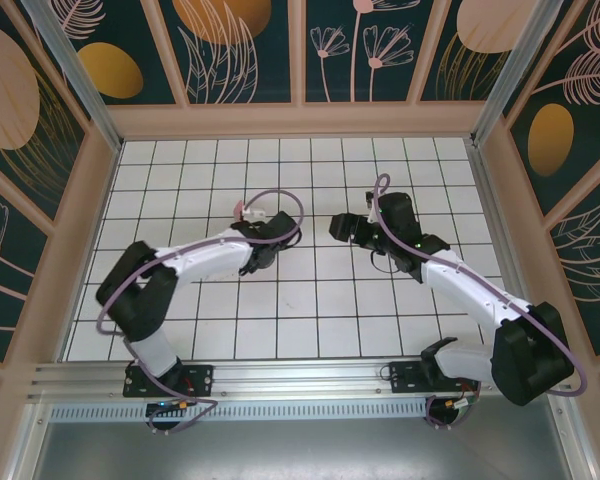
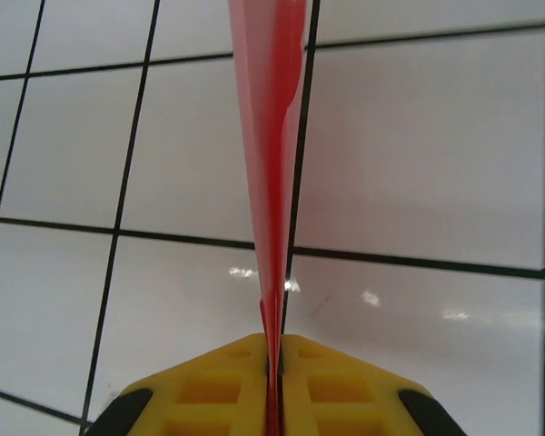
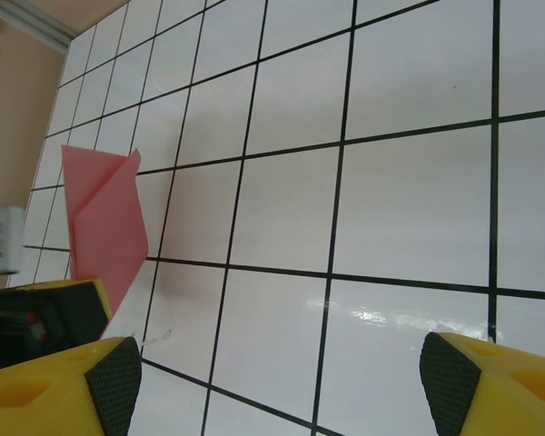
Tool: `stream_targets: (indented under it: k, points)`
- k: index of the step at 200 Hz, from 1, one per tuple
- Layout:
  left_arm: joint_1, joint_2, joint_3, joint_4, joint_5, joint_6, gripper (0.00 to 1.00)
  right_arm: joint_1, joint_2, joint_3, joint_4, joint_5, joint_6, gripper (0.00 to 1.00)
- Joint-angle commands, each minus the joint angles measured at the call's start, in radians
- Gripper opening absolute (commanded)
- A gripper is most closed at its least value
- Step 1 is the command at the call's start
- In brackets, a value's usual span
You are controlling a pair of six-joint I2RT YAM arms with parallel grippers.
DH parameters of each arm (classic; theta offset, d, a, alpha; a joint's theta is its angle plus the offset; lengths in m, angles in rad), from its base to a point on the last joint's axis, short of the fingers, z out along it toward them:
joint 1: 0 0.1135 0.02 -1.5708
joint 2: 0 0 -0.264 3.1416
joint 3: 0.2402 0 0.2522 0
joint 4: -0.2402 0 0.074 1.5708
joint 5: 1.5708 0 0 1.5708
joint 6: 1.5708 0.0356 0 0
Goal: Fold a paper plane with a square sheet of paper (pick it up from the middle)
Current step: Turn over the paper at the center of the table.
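The pink sheet of paper (image 3: 104, 222) is folded into a slim shape with slanted upper edges, much like a paper plane, and stands on edge above the tiles. My left gripper (image 2: 274, 350) is shut on its lower edge, and the paper (image 2: 271, 109) runs away from the yellow fingers (image 2: 209, 381) as a thin red blade. From above, a pink tip (image 1: 242, 210) sticks out past the left gripper (image 1: 252, 216). To the right of the paper my right gripper (image 3: 282, 381) is open, its pads (image 3: 113, 381) wide apart over bare tile, well clear of the sheet. It also appears from above (image 1: 340, 228).
The white gridded table (image 1: 310, 310) is walled in by a wooden frame (image 1: 300, 120) at the back and sides. The left gripper's body (image 3: 45, 318) sits at the lower left of the right wrist view. A purple cable loops over each arm.
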Motion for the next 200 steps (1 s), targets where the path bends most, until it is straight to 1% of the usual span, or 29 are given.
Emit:
stream_targets:
  k: [1, 31, 55, 75, 92, 95, 106, 125, 138, 152, 165, 184, 200]
  points:
    - [-0.03, 0.073, 0.061, -0.119, -0.053, -0.032, 0.13, -0.018, -0.03, -0.014, -0.039, 0.029, 0.0, 0.83]
    - [-0.045, 0.136, 0.071, 0.009, 0.078, 0.006, 0.21, -0.037, -0.045, -0.038, -0.039, 0.039, 0.017, 0.83]
    - [-0.046, 0.089, 0.04, 0.119, 0.179, 0.026, 0.3, -0.05, -0.042, -0.043, -0.042, 0.038, 0.022, 0.83]
    - [-0.046, 0.012, -0.001, 0.199, 0.24, 0.043, 0.43, -0.053, -0.027, -0.032, -0.042, 0.033, 0.016, 0.83]
    - [-0.038, -0.053, -0.044, 0.269, 0.284, 0.055, 0.57, -0.051, 0.0, -0.013, -0.035, 0.021, 0.01, 0.83]
    - [-0.034, -0.087, -0.053, 0.282, 0.294, 0.058, 0.59, -0.051, 0.004, -0.01, -0.034, 0.018, 0.009, 0.83]
    - [-0.012, -0.139, -0.089, 0.333, 0.343, 0.06, 0.64, -0.041, 0.027, 0.008, -0.027, 0.009, 0.007, 0.82]
    - [0.049, -0.227, -0.153, 0.416, 0.445, 0.06, 0.7, 0.011, 0.078, 0.057, -0.028, 0.042, 0.001, 0.81]
    - [0.094, -0.292, -0.203, 0.464, 0.492, 0.055, 0.76, 0.055, 0.132, 0.111, -0.032, 0.07, 0.0, 0.79]
    - [0.151, -0.365, -0.254, 0.504, 0.524, 0.038, 0.82, 0.136, 0.207, 0.18, -0.04, 0.089, 0.003, 0.75]
    - [0.191, -0.42, -0.295, 0.518, 0.538, 0.028, 0.87, 0.202, 0.292, 0.251, -0.043, 0.102, 0.014, 0.68]
    - [0.239, -0.505, -0.372, 0.53, 0.526, 0.01, 0.94, 0.284, 0.431, 0.361, -0.061, 0.135, 0.044, 0.59]
    - [0.29, -0.567, -0.436, 0.537, 0.524, -0.015, 0.97, 0.337, 0.541, 0.451, -0.082, 0.156, 0.057, 0.52]
